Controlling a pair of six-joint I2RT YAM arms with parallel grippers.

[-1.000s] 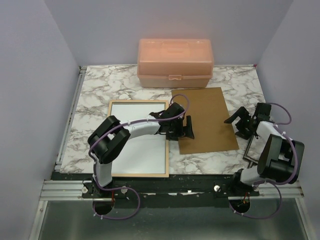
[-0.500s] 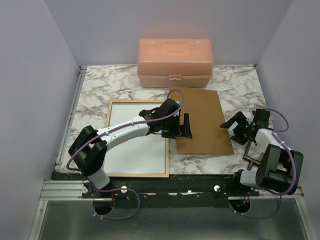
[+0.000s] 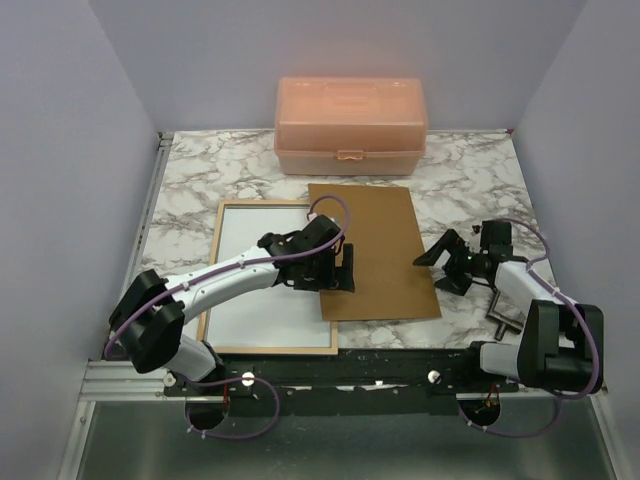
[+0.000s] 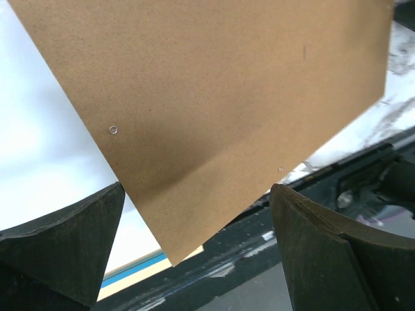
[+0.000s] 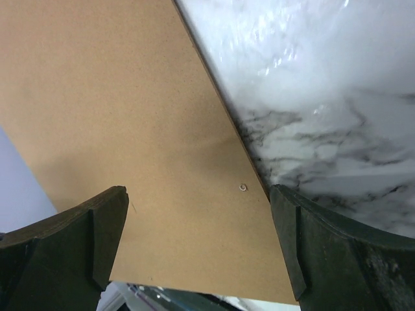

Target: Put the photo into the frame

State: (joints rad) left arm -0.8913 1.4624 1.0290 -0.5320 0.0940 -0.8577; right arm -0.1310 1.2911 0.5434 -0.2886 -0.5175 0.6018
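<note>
the frame [image 3: 270,349] lies on lilac-walled marble table [image 3: 200,180]; left tool [image 3: 343,270], right tool [image 3: 435,272] gaping, brown board held up between them.

One frame [image 3: 270,349], one board [image 3: 385,240], one box [image 3: 350,125]

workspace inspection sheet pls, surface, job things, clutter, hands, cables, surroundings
surface: marble-patterned table
job's things: frame lies flat at left; white sheet inside it, likely the photo face down; brown backing board overlaps the frame's right rim
clutter: pink lidded box at the far edge
hands: left hand open over the board's near-left corner; right hand open at its right edge
cables: purple cables looped along both arms
surroundings: plain lavender walls
</note>
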